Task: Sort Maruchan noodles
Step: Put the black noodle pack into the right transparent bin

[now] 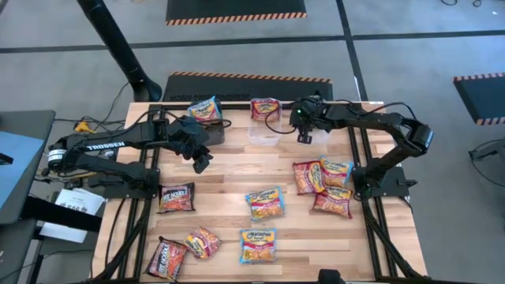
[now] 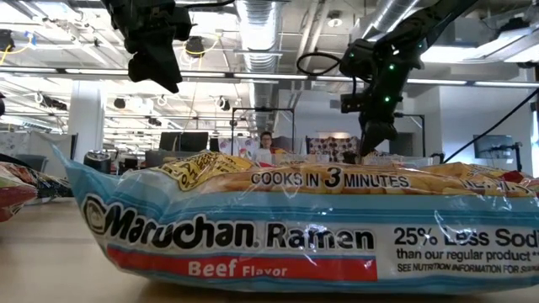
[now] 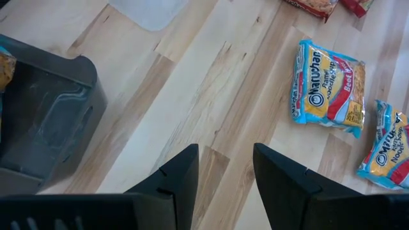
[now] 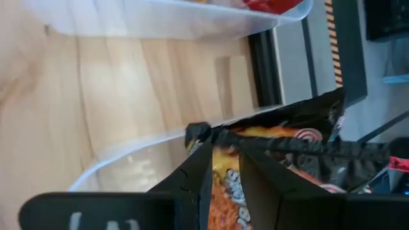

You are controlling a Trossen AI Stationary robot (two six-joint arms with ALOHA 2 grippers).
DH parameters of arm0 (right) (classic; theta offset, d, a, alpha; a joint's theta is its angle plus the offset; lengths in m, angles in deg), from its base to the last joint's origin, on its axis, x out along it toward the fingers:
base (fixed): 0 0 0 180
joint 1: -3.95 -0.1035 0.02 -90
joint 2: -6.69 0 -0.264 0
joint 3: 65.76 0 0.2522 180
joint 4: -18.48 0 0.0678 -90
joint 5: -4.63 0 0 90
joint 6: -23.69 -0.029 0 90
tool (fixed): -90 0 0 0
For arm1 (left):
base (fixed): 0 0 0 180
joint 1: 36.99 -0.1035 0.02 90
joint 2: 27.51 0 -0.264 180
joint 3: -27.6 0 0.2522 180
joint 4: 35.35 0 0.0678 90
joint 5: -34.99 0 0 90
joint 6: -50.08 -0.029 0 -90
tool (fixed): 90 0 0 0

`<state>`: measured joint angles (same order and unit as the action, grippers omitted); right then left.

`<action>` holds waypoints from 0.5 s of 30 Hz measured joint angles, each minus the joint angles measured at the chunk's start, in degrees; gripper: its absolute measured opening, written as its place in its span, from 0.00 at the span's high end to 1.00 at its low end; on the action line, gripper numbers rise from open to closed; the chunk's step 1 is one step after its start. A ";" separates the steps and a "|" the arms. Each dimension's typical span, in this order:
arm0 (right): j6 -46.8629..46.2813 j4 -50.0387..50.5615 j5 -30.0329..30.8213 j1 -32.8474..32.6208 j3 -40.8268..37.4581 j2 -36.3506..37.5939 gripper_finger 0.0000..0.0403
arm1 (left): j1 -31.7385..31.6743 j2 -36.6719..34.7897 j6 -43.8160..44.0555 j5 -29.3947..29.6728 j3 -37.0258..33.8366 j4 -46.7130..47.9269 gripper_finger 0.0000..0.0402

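Maruchan noodle packets lie flat on the wooden table: black/red ones [image 1: 176, 197] at the left, blue ones [image 1: 264, 203] in the middle, red ones [image 1: 331, 203] at the right. One blue packet [image 1: 205, 109] sits in the dark bin [image 1: 213, 132], and a red one [image 1: 266, 109] sits in a clear bin. My right gripper [image 1: 304, 136] at the far side is part open at a black/red packet [image 4: 300, 153] over another clear bin [image 4: 128, 156]. My left gripper [image 3: 223, 160] hangs open above bare wood beside the dark bin [image 3: 45, 128], holding nothing. My right gripper holds nothing, its two fingers apart at the black/red packet's crimped edge, near a corner [image 4: 199, 135]. The fingers slant down from the table's right side. The packet stretches away from the fingers over the clear bin's rim; whether it touches the bin I cannot tell.
A blue packet [image 2: 295, 236] lies at the near edge, right in front of the low camera. Two blue packets [image 3: 326, 89] lie ahead of my left gripper. Another clear bin [image 1: 264, 136] stands between the two grippers. Bare wood shows at the table's middle.
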<state>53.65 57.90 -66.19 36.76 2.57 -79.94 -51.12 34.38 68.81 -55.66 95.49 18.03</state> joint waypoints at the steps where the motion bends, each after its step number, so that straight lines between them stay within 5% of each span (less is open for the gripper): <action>1: 0.02 0.32 0.00 0.00 0.00 0.00 0.74 | 0.00 0.00 0.01 0.00 0.00 -0.02 0.66; 15: -1.51 1.25 0.02 1.60 0.00 -0.02 0.74 | 0.00 0.00 0.06 0.00 0.00 -0.02 0.66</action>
<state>52.14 59.14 -66.17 38.37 2.57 -79.96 -51.12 34.38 68.87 -55.66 95.49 18.01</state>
